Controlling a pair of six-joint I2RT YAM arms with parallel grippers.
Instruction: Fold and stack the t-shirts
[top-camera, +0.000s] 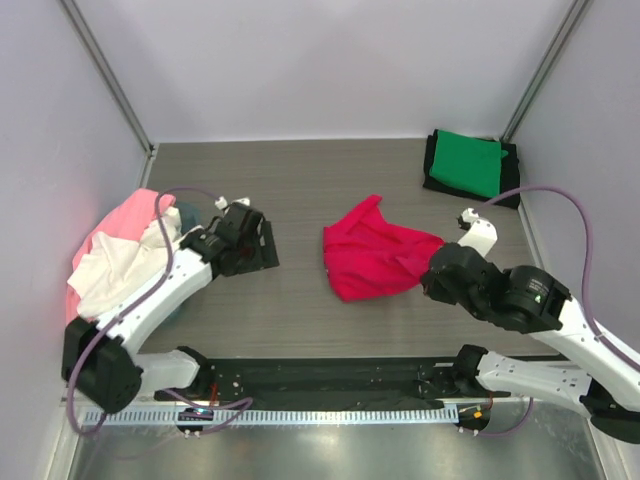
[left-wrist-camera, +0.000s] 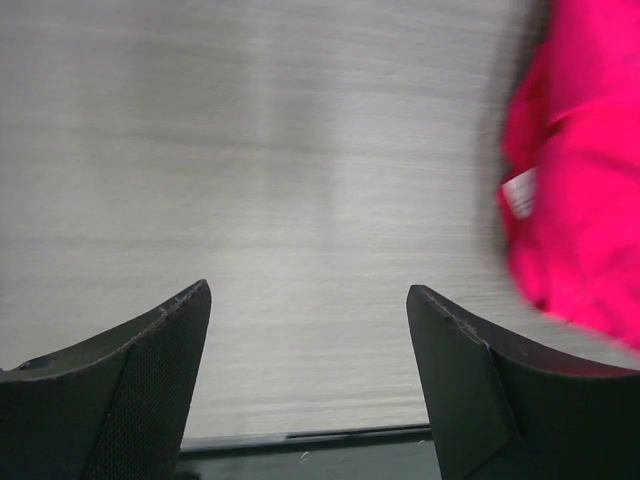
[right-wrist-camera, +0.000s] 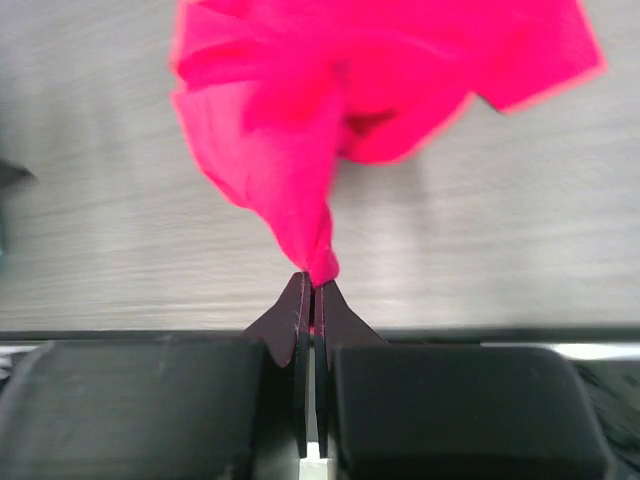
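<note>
A crumpled crimson t-shirt (top-camera: 375, 256) lies at mid-table. My right gripper (right-wrist-camera: 314, 281) is shut on its near right edge, and the cloth (right-wrist-camera: 330, 110) rises bunched from the closed tips; in the top view that gripper (top-camera: 436, 262) sits at the shirt's right end. My left gripper (left-wrist-camera: 308, 292) is open over bare table, with the crimson t-shirt (left-wrist-camera: 580, 180) off to its right; from above it (top-camera: 262, 243) is left of the shirt. A green t-shirt (top-camera: 467, 164) lies folded on a black one (top-camera: 509, 190) at the back right.
A loose heap of light pink (top-camera: 125, 215), white (top-camera: 110, 270) and teal t-shirts lies at the left edge, beside the left arm. Grey walls close in the table on three sides. A black strip (top-camera: 330, 375) runs along the near edge between the arm bases.
</note>
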